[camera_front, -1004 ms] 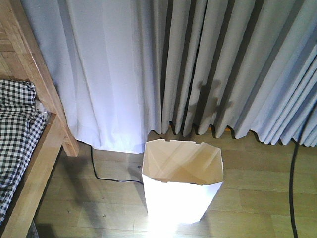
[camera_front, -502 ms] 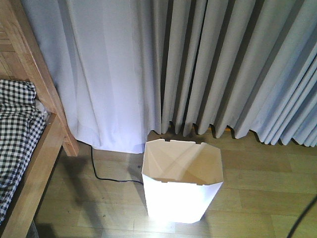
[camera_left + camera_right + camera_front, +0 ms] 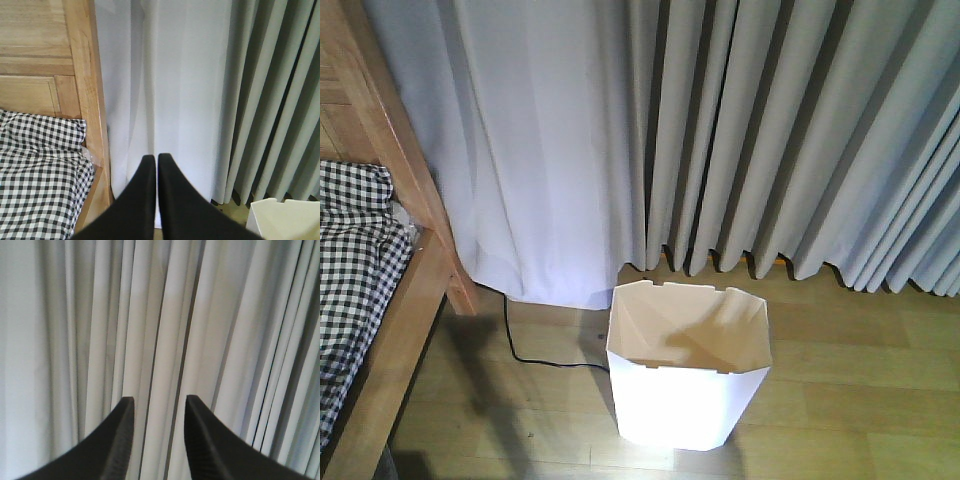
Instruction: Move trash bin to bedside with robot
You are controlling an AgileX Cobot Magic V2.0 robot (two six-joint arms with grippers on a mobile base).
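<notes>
The white trash bin (image 3: 688,375) stands upright on the wooden floor in front of the curtains, right of the bed; a corner of its rim shows in the left wrist view (image 3: 287,220). The bed's light wooden frame (image 3: 405,180) and black-and-white checked bedding (image 3: 350,270) are at the left; both also show in the left wrist view, the frame post (image 3: 87,100) and the bedding (image 3: 40,185). My left gripper (image 3: 156,158) is shut and empty, held above the floor facing the curtain. My right gripper (image 3: 159,401) is open and empty, facing the curtains. Neither arm shows in the front view.
Grey curtains (image 3: 770,130) hang along the whole back, down to the floor. A black cable (image 3: 525,350) lies on the floor between the bed and the bin. The floor is light wood planks (image 3: 860,400).
The black cable at the right edge of the front view has swung out of sight. The shadows on the curtain are gone. The bin has not moved.
</notes>
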